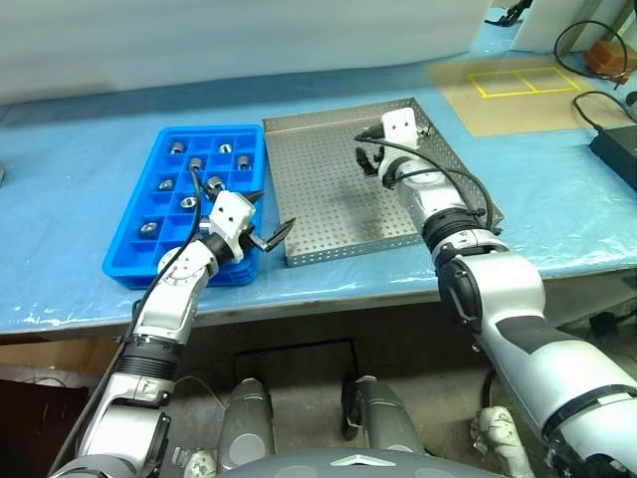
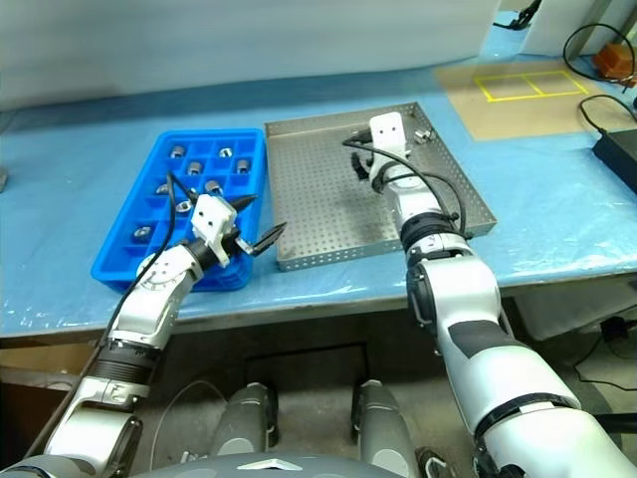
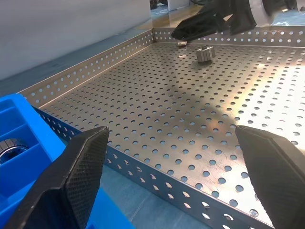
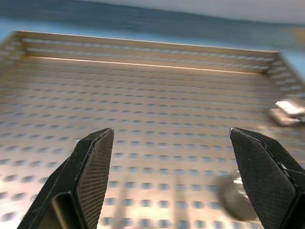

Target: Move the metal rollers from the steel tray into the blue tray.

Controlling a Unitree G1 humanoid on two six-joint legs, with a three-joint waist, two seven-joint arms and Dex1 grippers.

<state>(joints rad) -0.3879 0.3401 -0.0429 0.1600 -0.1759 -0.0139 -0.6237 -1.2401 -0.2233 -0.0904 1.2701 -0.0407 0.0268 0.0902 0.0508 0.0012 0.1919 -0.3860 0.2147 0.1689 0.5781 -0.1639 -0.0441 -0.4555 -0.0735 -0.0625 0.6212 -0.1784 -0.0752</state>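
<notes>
The steel tray [image 1: 318,204] lies mid-table with the blue tray [image 1: 211,129] touching its left side. Several metal rollers [image 1: 196,163] sit in the blue tray's compartments. One roller [image 3: 205,54] stands on the perforated floor near the steel tray's far right corner, with a small bright piece [image 3: 181,44] beside it. My left gripper [image 1: 276,211] hovers open and empty over the near corner where the two trays meet. My right gripper [image 1: 368,161] is open and empty low over the far part of the steel tray, the roller [image 4: 236,198] just to its right.
The table is covered in a blue sheet, and its front edge runs just below the trays. A brown board with yellow tape squares [image 1: 523,78] lies at the back right. Black cables and a black box [image 1: 617,149] sit at the right edge.
</notes>
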